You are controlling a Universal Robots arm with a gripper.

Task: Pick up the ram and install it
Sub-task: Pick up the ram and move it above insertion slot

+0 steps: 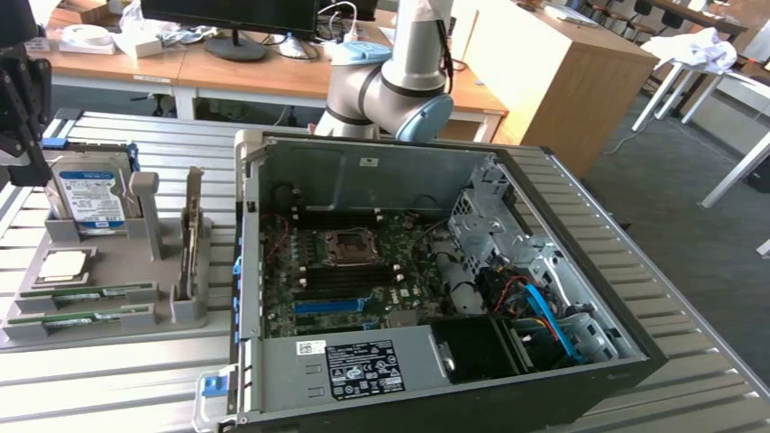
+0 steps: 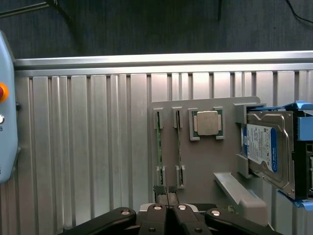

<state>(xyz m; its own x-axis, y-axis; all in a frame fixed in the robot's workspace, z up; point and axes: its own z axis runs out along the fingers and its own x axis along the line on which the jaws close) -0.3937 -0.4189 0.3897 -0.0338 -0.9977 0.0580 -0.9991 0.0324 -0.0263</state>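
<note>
Here, two ram sticks [image 2: 159, 147] [image 2: 179, 147], one CPU [image 2: 207, 122].

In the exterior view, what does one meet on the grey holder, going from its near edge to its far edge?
nearer ram stick → second ram stick → silver CPU chip → blue-labelled hard drive

Wooden desks [image 1: 241, 77] with a monitor [image 1: 229, 13] stand behind the ribbed metal table [image 1: 704, 311] on grey floor [image 1: 686, 198].
</note>
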